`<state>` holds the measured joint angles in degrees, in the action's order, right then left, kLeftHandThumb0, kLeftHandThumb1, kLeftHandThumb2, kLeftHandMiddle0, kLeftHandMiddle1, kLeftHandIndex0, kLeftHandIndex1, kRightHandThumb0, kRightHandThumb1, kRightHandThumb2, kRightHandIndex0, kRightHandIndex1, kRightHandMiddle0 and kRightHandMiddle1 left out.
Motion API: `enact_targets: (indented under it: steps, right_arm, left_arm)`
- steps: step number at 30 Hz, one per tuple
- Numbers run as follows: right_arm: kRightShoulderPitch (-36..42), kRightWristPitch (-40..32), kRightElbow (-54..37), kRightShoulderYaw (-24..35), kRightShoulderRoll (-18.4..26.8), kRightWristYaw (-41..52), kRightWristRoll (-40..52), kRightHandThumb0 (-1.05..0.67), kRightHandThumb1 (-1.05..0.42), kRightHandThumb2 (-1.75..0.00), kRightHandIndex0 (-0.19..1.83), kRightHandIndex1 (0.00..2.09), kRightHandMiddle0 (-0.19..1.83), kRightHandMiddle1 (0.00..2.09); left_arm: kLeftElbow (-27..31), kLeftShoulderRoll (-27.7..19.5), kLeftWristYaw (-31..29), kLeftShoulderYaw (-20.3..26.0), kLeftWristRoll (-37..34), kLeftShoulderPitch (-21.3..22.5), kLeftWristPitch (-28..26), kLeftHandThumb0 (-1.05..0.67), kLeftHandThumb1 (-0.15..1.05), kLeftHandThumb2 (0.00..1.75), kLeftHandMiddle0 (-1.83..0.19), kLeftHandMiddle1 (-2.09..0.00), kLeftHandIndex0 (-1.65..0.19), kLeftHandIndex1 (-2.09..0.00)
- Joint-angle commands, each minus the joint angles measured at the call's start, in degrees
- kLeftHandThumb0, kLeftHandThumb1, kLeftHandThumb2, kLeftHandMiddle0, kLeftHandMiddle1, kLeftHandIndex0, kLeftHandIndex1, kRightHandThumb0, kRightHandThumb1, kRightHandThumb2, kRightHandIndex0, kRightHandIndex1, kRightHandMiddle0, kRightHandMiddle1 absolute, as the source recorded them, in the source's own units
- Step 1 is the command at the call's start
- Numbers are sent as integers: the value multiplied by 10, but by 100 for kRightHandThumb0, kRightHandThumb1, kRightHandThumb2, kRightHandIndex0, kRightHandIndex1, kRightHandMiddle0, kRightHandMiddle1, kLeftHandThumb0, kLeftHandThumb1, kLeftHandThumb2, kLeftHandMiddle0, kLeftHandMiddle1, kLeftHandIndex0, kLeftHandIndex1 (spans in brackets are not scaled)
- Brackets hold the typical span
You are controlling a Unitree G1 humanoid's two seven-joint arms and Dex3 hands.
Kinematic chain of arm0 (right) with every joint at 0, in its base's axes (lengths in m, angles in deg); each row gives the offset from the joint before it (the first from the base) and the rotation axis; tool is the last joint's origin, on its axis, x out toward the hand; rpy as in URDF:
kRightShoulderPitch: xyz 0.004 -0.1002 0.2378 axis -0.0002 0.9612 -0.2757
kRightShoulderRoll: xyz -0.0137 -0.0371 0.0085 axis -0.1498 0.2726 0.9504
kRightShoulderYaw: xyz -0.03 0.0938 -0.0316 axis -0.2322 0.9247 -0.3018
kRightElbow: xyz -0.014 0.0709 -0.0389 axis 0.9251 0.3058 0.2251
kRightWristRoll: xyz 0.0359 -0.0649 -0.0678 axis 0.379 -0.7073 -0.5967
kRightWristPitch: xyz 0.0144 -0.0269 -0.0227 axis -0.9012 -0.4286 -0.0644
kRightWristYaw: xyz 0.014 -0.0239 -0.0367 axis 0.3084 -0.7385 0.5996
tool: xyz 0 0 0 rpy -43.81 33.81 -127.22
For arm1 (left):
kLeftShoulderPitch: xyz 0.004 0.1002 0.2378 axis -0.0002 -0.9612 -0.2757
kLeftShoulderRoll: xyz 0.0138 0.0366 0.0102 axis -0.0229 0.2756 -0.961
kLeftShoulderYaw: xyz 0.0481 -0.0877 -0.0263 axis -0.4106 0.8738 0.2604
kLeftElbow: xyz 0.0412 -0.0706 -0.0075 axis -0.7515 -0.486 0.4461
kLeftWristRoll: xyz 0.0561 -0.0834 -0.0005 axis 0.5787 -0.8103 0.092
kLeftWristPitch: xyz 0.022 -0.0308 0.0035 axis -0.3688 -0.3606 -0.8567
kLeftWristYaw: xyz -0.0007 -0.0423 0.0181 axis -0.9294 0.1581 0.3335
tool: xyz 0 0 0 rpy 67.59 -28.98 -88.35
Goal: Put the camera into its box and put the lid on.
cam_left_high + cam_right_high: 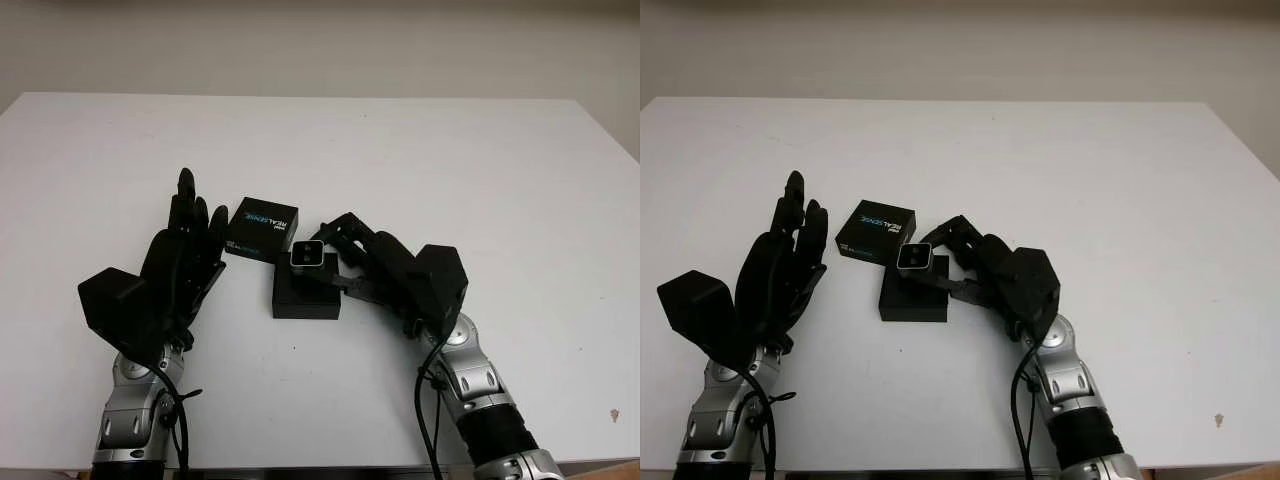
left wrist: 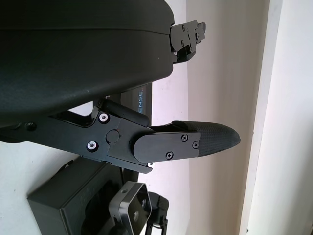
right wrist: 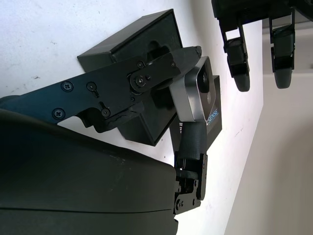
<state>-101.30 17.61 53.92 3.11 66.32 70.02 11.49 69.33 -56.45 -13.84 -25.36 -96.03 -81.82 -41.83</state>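
A small silver camera point(image 1: 307, 256) with a dark lens face is pinched in my right hand point(image 1: 335, 262), held just above the far edge of the open black box point(image 1: 304, 296). In the right wrist view the camera point(image 3: 197, 89) sits between a finger and the thumb, over the box's point(image 3: 132, 41) moulded recess. The black lid point(image 1: 262, 229), printed with REALSENSE, lies flat on the table just behind and left of the box. My left hand point(image 1: 190, 240) is open and held level left of the lid, touching nothing.
The white table point(image 1: 480, 170) stretches wide behind and to both sides of the box. Its front edge runs close below my forearms. A small brown speck point(image 1: 614, 414) marks the near right corner.
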Motion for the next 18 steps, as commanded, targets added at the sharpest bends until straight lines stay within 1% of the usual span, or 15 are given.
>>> enact_targets:
  steps: [1, 14, 18]
  right_arm:
    - [2, 5, 2, 2, 5, 2, 2, -41, -103, -5, 14, 5, 17, 177]
    - [3, 12, 7, -3, 7, 5, -4, -41, -103, -5, 15, 6, 17, 176]
    - [0, 25, 22, -2, 7, 3, -5, -41, -103, -5, 16, 6, 17, 177]
  left_arm:
    - [3, 1, 2, -1, 2, -4, 3, -72, 105, 45, 19, 0, 19, 0]
    - [2, 4, 1, -2, 1, -4, 6, -71, 105, 45, 19, 0, 19, 0]
    - [2, 3, 1, -2, 2, -5, 6, -71, 105, 45, 19, 0, 19, 0]
